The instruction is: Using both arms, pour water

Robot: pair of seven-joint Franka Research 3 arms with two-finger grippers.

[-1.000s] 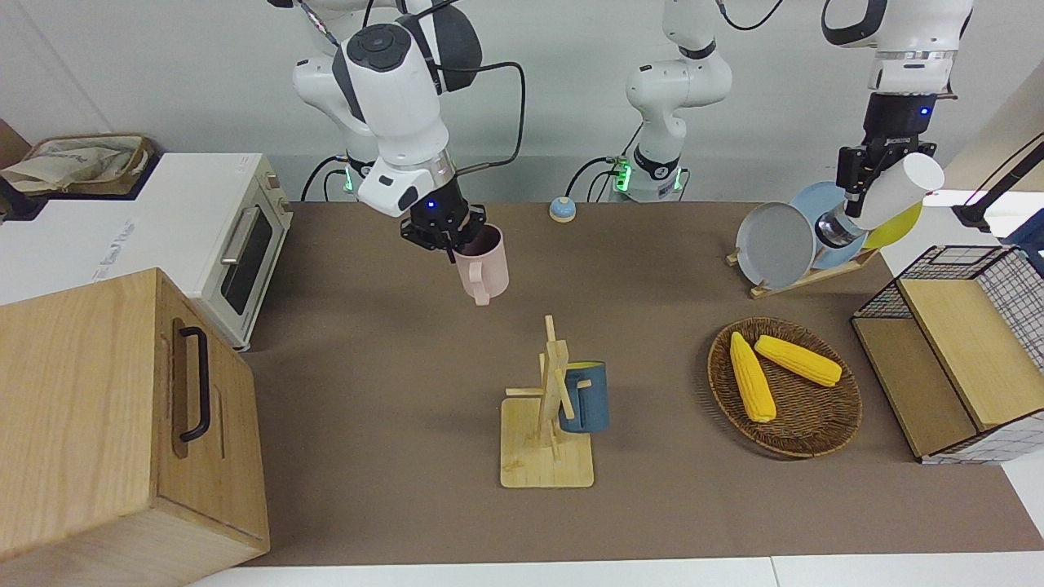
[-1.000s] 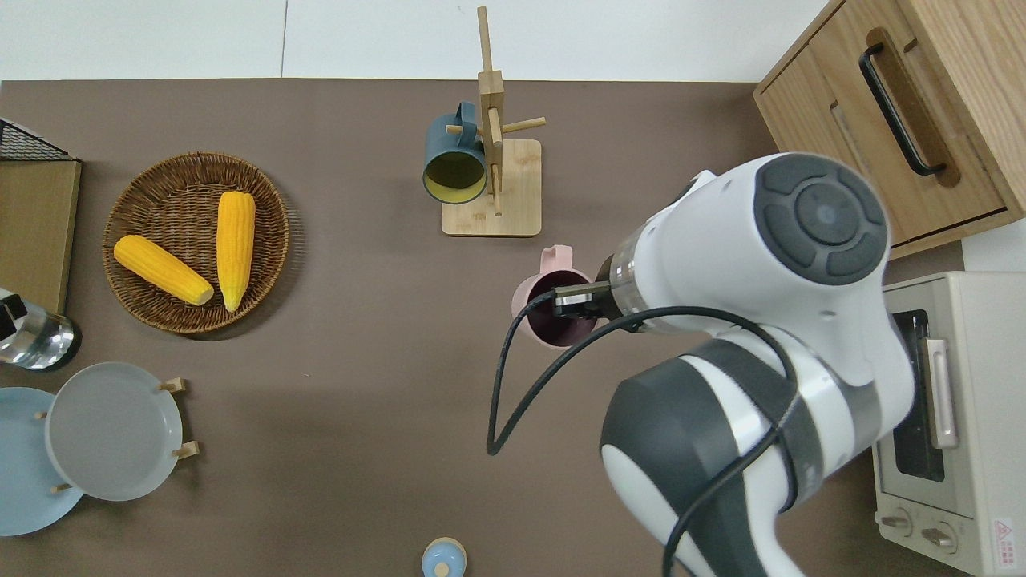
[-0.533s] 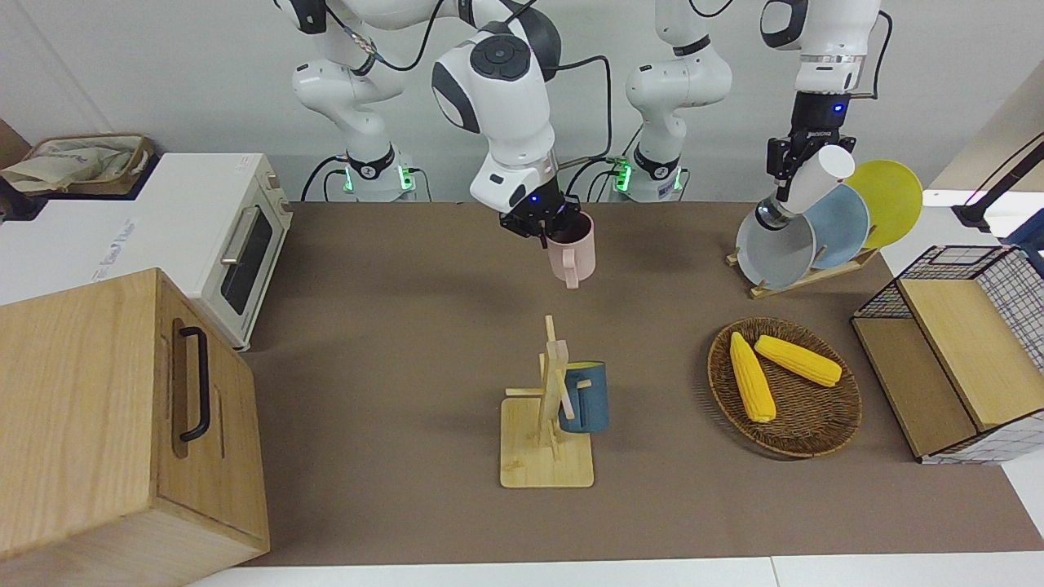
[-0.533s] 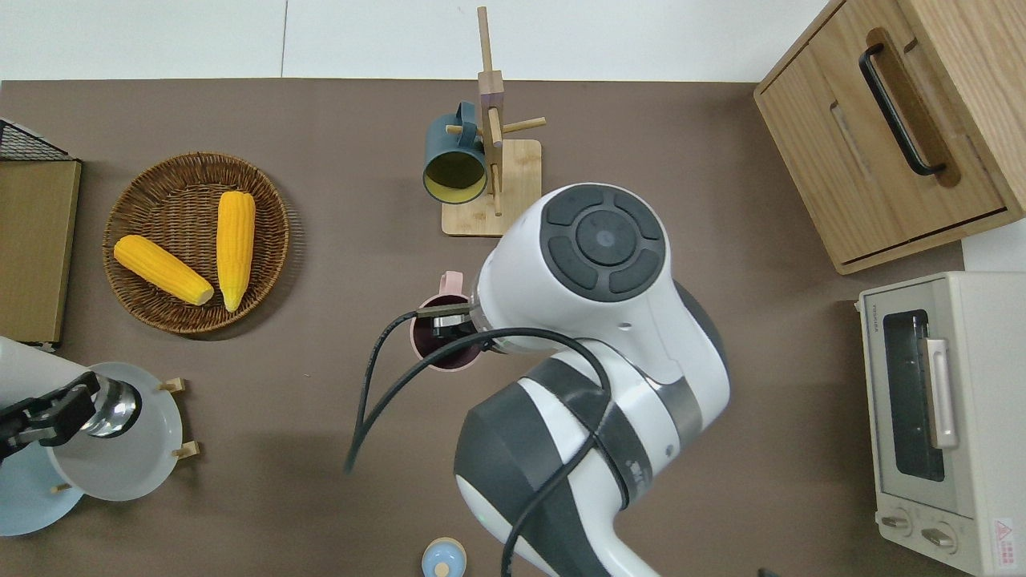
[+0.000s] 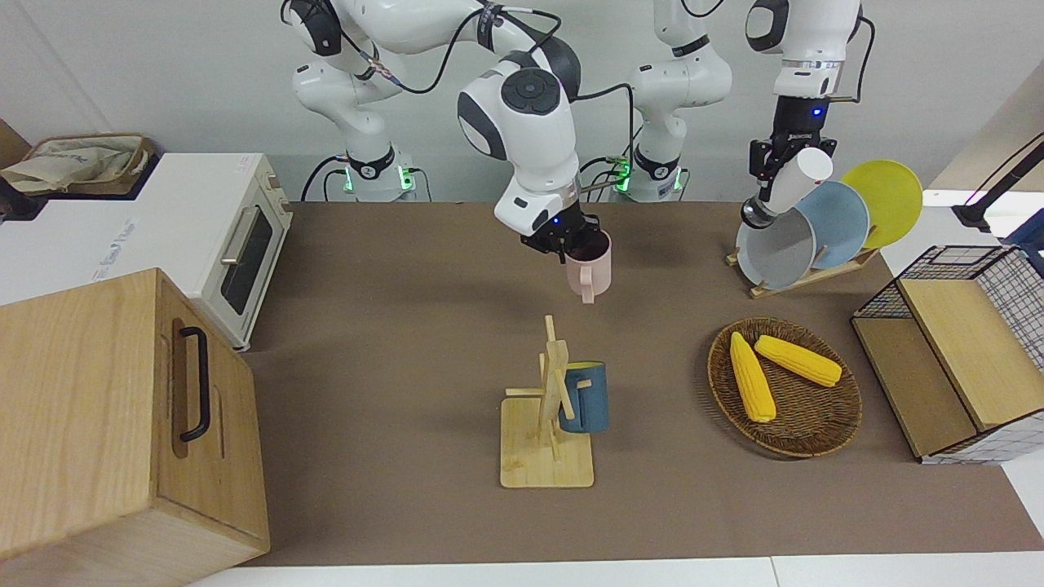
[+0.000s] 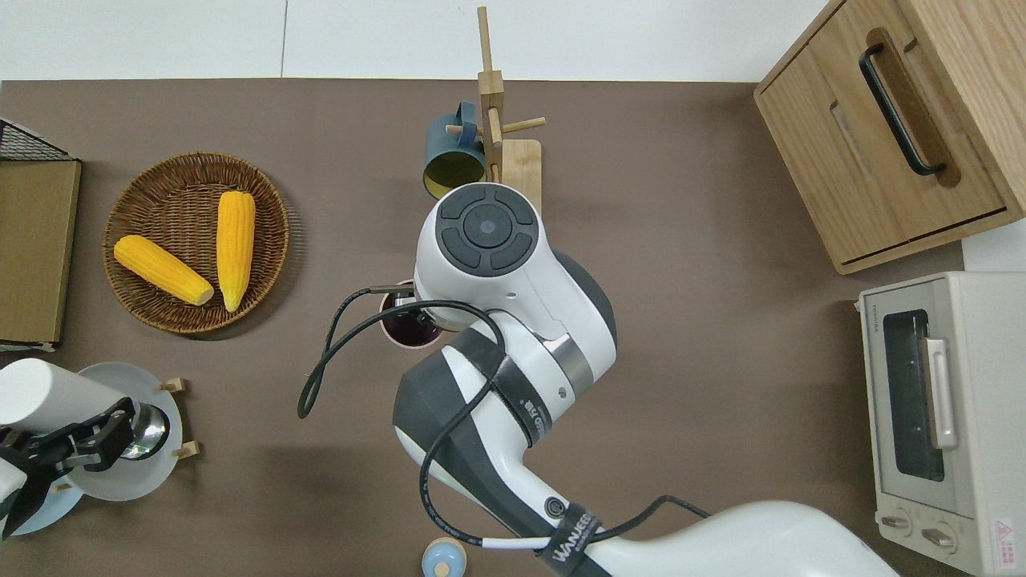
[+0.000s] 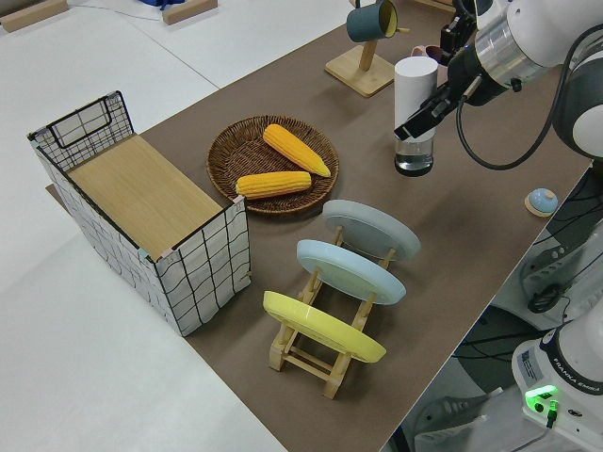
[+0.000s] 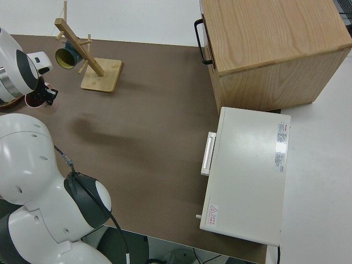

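My right gripper (image 5: pixel 573 243) is shut on the rim of a pink mug (image 5: pixel 594 272), held upright in the air over the middle of the table, with the handle pointing away from the robots. In the overhead view the right arm covers most of the pink mug (image 6: pixel 403 330). My left gripper (image 5: pixel 769 168) is shut on a white bottle (image 5: pixel 793 181) with a shiny steel base. The tilted white bottle (image 6: pixel 44 390) hangs over the grey plate (image 6: pixel 120 473) on the plate rack. No water shows.
A wooden mug tree (image 5: pixel 548 424) holds a blue mug (image 5: pixel 584 397). A wicker basket (image 5: pixel 803 440) holds two corn cobs. A wire crate (image 5: pixel 966 350), a plate rack (image 5: pixel 803 277), a wooden cabinet (image 5: pixel 122 408) and a toaster oven (image 5: pixel 220 236) line the table's ends.
The right arm has carried the pink mug toward the left arm's end of the table. The left arm has brought the white bottle inward, over the plate rack.
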